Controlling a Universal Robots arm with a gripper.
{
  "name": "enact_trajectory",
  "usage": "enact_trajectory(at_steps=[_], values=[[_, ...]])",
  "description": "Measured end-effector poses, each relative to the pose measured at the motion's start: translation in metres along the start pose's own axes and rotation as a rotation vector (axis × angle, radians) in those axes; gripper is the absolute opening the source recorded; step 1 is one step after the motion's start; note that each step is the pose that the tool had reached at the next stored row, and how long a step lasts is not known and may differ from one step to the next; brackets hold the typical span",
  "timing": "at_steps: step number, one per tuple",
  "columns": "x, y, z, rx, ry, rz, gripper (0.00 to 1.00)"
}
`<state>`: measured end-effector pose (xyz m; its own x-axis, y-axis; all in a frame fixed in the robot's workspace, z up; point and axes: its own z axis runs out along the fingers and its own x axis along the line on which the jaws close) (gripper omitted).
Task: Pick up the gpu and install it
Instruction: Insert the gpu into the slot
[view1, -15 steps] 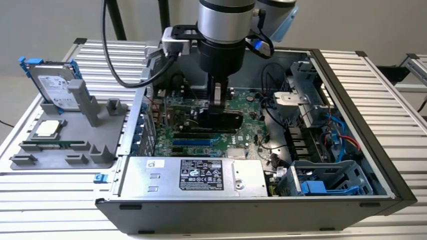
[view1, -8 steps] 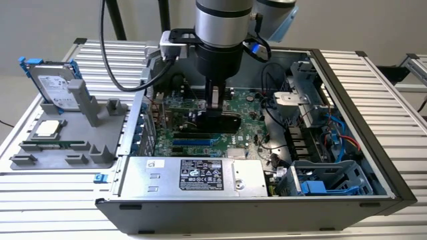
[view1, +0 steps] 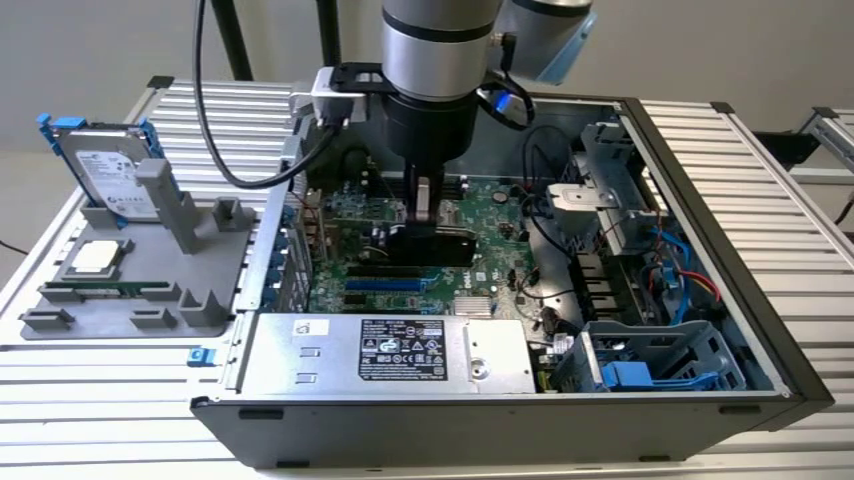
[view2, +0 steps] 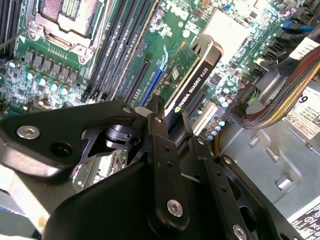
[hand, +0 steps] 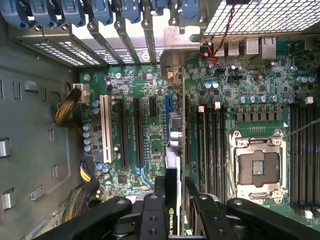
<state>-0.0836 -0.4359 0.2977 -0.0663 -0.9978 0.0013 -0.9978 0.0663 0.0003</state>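
My gripper (view1: 424, 222) reaches down from the arm into the open computer case (view1: 747, 300) and is shut on the gpu (view1: 433, 247). The gpu is a flat black card standing on its long edge above the green motherboard (view1: 501, 235). In the second wrist view the gpu (view2: 194, 82) runs away from the gripper (view2: 170, 120), its black edge up, over the expansion slots. In the first wrist view the gripper (hand: 175, 184) clamps the gpu (hand: 172, 160), which lines up with the blue slot (hand: 169, 105). I cannot tell whether its lower edge sits in a slot.
A grey fixture (view1: 147, 300) at the exterior view's left holds a hard drive in a blue frame (view1: 114, 170), a processor chip (view1: 96, 258) and a memory stick (view1: 120, 290). Inside the case are the power supply (view1: 387, 350), a drive cage (view1: 641, 360), cable bundles (view2: 280, 105) and the empty processor socket (hand: 257, 167).
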Motion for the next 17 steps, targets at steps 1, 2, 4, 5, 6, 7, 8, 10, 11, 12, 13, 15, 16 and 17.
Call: enact_trajectory(at_steps=[1, 2, 4, 5, 6, 7, 8, 10, 11, 12, 13, 15, 16, 17], values=[[0.0004, 0.0005, 0.0004, 0.0, 0.0, 0.0, 0.0], [0.001, 0.0011, 0.0007, -0.0001, 0.0001, 0.0, 0.0], [0.0021, 0.0028, 0.0016, -0.0001, 0.0002, 0.0, 0.0], [0.0027, 0.0037, 0.0021, -0.0001, 0.0, 0.0, 0.0], [0.0033, 0.0046, 0.0026, -0.0001, 0.0001, 0.0, 0.0], [0.0038, 0.0057, 0.0033, 0.0001, -0.0001, 0.0, 0.0], [0.0043, 0.0067, 0.004, 0.0, 0.0, 0.0, 0.0], [0.0052, 0.0087, 0.0052, 0.0, 0.0, 0.0, 0.0], [0.0057, 0.0099, 0.0056, -0.0001, 0.0001, 0.0, 0.0], [0.0062, 0.0109, 0.0061, -0.0001, 0.0001, 0.0, 0.0], [0.0068, 0.0119, 0.0066, 0.0, 0.0, 0.0, 0.0], [0.008, 0.0138, 0.0074, 0.0, 0.0, 0.0, 0.0], [0.0087, 0.0146, 0.0079, 0.0, 0.0001, 0.0, 0.0], [0.0091, 0.0153, 0.0085, 0.0, 0.0, 0.0, 0.0]])
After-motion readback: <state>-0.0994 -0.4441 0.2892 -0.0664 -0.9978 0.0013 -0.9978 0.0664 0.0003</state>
